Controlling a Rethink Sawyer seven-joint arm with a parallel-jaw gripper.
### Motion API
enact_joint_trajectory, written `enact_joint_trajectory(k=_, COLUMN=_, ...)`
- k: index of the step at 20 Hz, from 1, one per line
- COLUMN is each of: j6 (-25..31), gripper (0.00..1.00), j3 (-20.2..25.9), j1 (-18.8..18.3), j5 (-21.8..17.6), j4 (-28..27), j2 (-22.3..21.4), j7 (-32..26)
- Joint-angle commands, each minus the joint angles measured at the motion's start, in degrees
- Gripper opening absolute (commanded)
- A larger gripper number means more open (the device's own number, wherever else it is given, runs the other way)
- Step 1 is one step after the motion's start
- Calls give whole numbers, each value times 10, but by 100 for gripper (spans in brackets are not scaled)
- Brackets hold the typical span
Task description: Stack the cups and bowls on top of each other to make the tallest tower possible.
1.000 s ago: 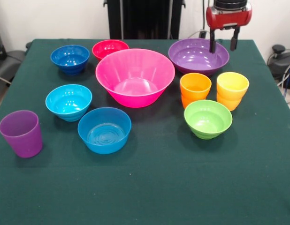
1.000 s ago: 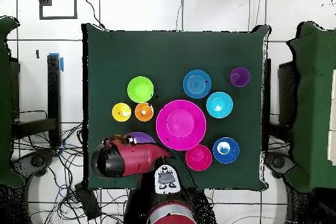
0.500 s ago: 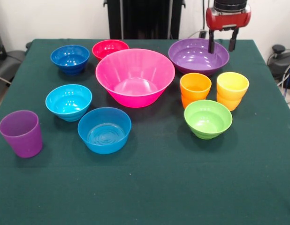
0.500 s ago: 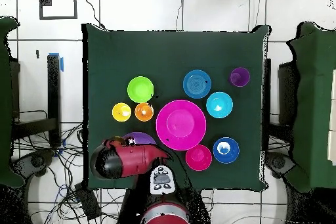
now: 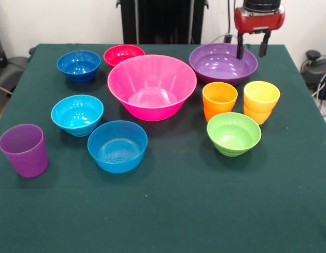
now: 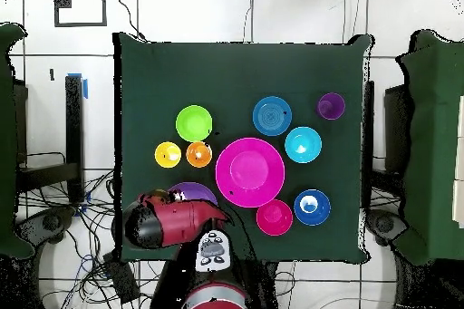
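While nothing's stacked yet, gripper (image 5: pixel 251 51) hangs w/ fingers spread, empty, over purple bowl's (image 5: pixel 221 64) right rim; next move prob: drop, pinch rim, carry to pink bowl (image 5: pixel 152 86).

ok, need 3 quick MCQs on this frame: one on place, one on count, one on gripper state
1. Where is the gripper in the front view?
A. over the large purple plastic bowl
B. over the translucent purple plastic cup
C. inside the big hot-pink plastic bowl

2. How many bowls sit on the table?
A. five
B. seven
C. nine

3. What state is the gripper in?
A. shut on the orange plastic cup
B. shut on nothing
C. open, holding nothing

Answers:
1 A: its fingers hang at that bowl's right rim.
2 B: hot-pink, purple, lime green, mid blue, cyan, dark blue, red-pink.
3 C: the fingers stand apart, with nothing between them.
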Motion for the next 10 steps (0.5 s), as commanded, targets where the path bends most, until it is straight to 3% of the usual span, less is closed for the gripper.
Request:
enact_joint_trajectory(k=1, j6=14, gripper=100, j3=12, j1=16, j5=13, j4=-43, j2=28, j7=85)
enact_joint_trajectory(k=10, j6=16, gripper=100, j3=15, j1=8, j5=7, j4=-44, j2=28, j7=77)
